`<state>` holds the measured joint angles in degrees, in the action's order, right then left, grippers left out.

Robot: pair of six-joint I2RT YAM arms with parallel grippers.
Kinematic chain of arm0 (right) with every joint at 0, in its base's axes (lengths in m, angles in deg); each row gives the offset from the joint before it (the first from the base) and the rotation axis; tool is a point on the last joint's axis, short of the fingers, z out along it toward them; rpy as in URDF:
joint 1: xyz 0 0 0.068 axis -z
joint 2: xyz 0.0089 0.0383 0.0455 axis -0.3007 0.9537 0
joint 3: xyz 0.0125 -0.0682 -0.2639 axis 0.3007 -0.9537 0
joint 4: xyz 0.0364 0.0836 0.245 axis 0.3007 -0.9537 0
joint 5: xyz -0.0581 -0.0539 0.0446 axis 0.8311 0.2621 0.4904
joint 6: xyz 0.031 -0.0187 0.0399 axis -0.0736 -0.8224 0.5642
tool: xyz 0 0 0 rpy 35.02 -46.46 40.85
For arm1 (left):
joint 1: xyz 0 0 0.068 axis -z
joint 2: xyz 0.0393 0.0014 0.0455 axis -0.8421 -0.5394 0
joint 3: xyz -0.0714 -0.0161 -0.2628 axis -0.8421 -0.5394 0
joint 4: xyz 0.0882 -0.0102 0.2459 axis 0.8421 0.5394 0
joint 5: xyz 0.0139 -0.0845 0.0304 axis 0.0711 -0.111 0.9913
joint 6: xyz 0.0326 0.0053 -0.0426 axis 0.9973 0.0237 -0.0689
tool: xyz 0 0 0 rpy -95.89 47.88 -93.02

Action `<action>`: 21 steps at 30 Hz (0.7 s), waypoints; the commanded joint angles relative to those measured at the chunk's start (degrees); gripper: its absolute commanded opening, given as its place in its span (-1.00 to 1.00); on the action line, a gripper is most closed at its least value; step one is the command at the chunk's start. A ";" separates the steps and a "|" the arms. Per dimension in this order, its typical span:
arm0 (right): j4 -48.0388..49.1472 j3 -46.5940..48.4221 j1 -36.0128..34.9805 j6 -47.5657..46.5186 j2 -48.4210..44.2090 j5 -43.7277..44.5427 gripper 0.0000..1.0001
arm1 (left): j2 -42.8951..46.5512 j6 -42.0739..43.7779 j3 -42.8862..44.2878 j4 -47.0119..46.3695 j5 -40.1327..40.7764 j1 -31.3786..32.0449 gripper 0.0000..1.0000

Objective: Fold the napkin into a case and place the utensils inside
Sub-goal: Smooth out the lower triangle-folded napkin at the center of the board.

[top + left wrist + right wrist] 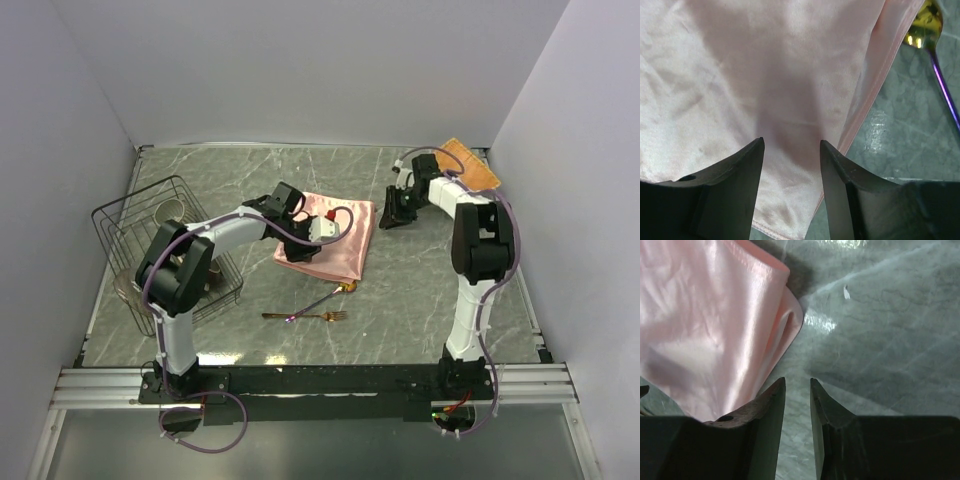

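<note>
Even, diffuse light is seen across the top view, bright and apparently from overhead. Only soft shadows are thrown under the arms onto the desk (400, 290). In the right wrist view a white sheen is picked up on the napkin (705, 325), and a patch of glare is caught on the desk just beside its folded corner. In the left wrist view a dim shadow is cast down the cloth's middle, and sharp glints are returned by the spoon (925, 25). The jaws of the left gripper (791, 142) and right gripper (797, 381) are rendered dark and slightly soft.
</note>
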<state>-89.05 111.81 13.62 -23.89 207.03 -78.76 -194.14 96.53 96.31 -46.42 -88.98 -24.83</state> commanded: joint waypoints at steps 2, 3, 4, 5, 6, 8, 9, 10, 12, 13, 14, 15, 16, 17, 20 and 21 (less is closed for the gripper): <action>-0.95 7.86 -2.97 1.14 4.15 2.20 -0.33 | -1.01 4.20 -0.23 1.30 0.68 -0.71 0.05; -1.21 9.26 -3.15 1.22 4.85 2.56 -0.34 | -1.36 3.85 -0.14 1.39 0.42 -0.80 0.04; -1.39 9.89 -3.41 1.40 6.16 2.99 -0.37 | -1.27 3.50 -0.05 1.48 0.33 -1.07 0.04; -1.65 10.50 -3.50 1.66 6.87 3.70 -0.39 | -1.27 2.54 0.03 1.39 0.16 -1.50 0.04; -2.00 11.90 -3.59 1.66 7.49 3.18 -0.42 | -0.75 1.92 -0.14 1.22 -0.19 -1.68 0.04; -2.27 13.40 -3.85 2.54 9.25 3.79 -0.45 | 0.13 0.60 -0.75 0.95 -0.46 -2.47 0.05; -2.70 15.15 -4.38 2.54 9.78 4.14 -0.46 | 0.48 0.16 -1.02 0.69 -0.46 -2.65 0.05; -3.06 16.21 -4.56 2.80 11.26 4.23 -0.48 | 0.66 -0.63 -1.28 0.43 -0.28 -2.91 0.06; -4.46 20.50 -4.91 3.51 13.02 3.36 -0.49 | 1.27 -1.69 -1.81 -0.19 -0.02 -3.88 0.06; -4.99 22.44 -5.43 4.03 15.03 3.09 -0.51 | 1.45 -2.12 -1.98 -0.28 0.07 -4.32 0.06; -5.86 24.46 -5.52 4.12 16.10 2.65 -0.52 | 1.54 -2.91 -2.25 -0.36 0.33 -5.19 0.06; -5.96 27.79 -5.79 4.47 16.89 2.21 -0.53 | 1.54 -3.18 -2.25 -0.54 0.59 -5.64 0.06; -5.79 29.56 -6.22 5.35 18.38 2.56 -0.53 | 1.63 -3.88 -2.34 -0.71 0.94 -6.07 0.05; -5.70 31.32 -6.49 5.79 19.09 2.56 -0.53 | 1.63 -4.15 -1.99 -0.72 1.21 -6.69 0.04; -3.68 37.30 -6.49 7.81 21.64 1.33 -0.48 | 1.98 -5.47 -1.55 -2.38 2.08 -6.87 0.02; -2.72 38.97 -6.49 8.16 21.91 1.16 -0.47 | 2.24 -5.73 -1.37 -2.82 2.18 -6.78 0.02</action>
<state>-94.18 143.89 7.81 -18.75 227.60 -76.57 -195.30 93.17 94.39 -46.53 -87.30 -31.45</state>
